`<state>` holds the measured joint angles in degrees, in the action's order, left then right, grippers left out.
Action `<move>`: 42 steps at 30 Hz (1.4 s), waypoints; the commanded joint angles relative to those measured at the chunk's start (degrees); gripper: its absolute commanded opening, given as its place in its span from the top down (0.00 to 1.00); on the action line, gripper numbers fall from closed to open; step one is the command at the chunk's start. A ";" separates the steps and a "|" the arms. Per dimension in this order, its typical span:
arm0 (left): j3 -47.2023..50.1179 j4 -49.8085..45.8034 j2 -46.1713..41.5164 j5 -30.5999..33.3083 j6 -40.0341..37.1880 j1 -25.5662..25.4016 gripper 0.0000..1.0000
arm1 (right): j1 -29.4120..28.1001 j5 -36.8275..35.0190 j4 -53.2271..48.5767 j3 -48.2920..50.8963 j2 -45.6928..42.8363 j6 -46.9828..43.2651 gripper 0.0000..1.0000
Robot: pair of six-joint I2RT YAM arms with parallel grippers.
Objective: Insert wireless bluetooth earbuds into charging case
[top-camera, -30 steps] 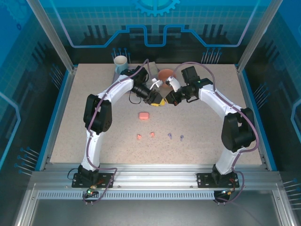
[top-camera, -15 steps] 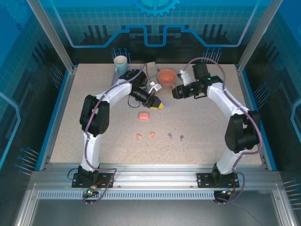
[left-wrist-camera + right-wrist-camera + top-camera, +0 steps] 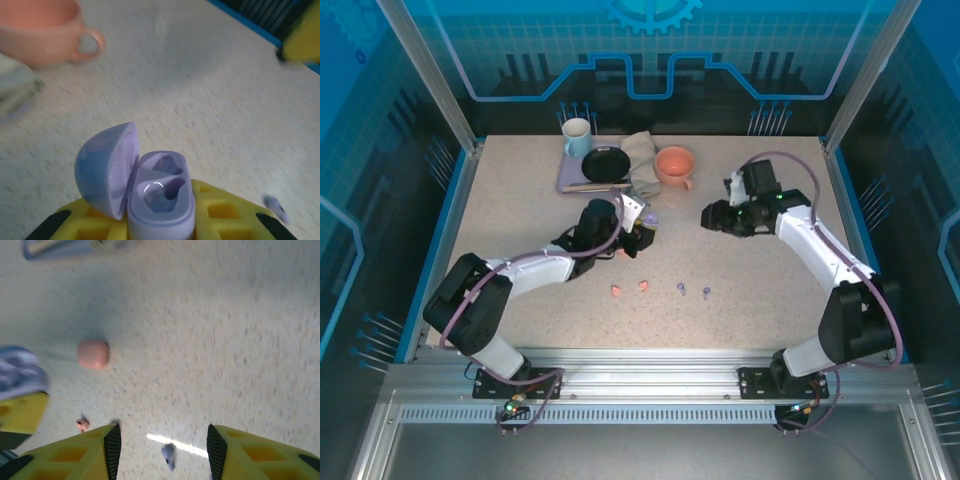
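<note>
Above the speckled tabletop (image 3: 510, 210), near its middle: left end effector (image 3: 638, 232) clenched on the lilac charging case (image 3: 160, 200), lid (image 3: 106, 167) swung open, wells apparently empty. Off to the right, right end effector (image 3: 712, 217) released, grasping nothing. Close by the left one, a closed pink charging case (image 3: 93, 354). Nearer the bases, lying in a row: coral-pink earbuds (image 3: 616, 291), then lilac earbuds (image 3: 680, 288). Probably featherlight, hard and slick, apt to squirt free; best pinched gently across the body.
</note>
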<state>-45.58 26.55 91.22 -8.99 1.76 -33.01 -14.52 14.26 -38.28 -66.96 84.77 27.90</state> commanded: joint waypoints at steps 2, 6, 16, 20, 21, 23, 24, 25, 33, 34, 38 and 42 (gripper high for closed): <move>5.62 25.93 0.12 17.50 -0.35 -5.02 1.00 | -4.90 -5.41 -2.62 3.47 -2.33 6.41 0.49; 8.65 34.07 1.62 18.87 -1.13 -7.49 1.00 | -9.04 -9.02 -2.37 7.13 -2.91 7.57 0.49; 13.05 38.01 2.43 5.47 -3.33 -7.40 1.00 | -17.28 -14.44 0.04 12.20 -3.32 9.34 0.49; 14.75 39.00 1.80 3.27 -3.88 -6.73 1.00 | -19.59 -16.57 -0.49 11.49 -1.53 9.19 0.50; 15.92 41.36 1.68 4.68 -4.37 -6.73 1.00 | -19.91 -16.83 -0.64 11.20 -0.85 9.19 0.50; 16.97 41.99 0.56 8.20 -6.60 -6.95 1.00 | -20.35 -17.66 -0.91 10.84 0.04 9.52 0.51; 17.18 41.83 -0.13 10.39 -8.35 -7.18 1.00 | -20.46 -17.99 -0.92 10.83 0.34 9.92 0.51; 17.49 42.79 -0.38 11.70 -9.21 -7.19 1.00 | -20.45 -18.28 -0.86 10.82 0.48 10.29 0.51; 15.96 43.71 -1.40 7.46 -9.46 -6.00 1.00 | -19.41 -17.75 -0.72 7.03 0.90 10.55 0.51; 15.96 44.68 -1.17 7.48 -9.11 -5.99 1.00 | -18.99 -17.43 -0.90 6.55 1.00 10.42 0.51; 15.35 46.70 -0.35 6.44 -7.46 -5.88 1.00 | -16.99 -15.13 -0.54 5.61 0.12 10.90 0.52; 14.87 49.22 -0.04 2.85 -4.72 -5.04 1.00 | -14.45 -10.70 0.79 5.78 -1.17 10.97 0.52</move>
<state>-28.88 70.57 91.33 -2.11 -5.23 -38.92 -30.59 -0.19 -37.89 -60.12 85.08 38.04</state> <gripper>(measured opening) 0.231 0.484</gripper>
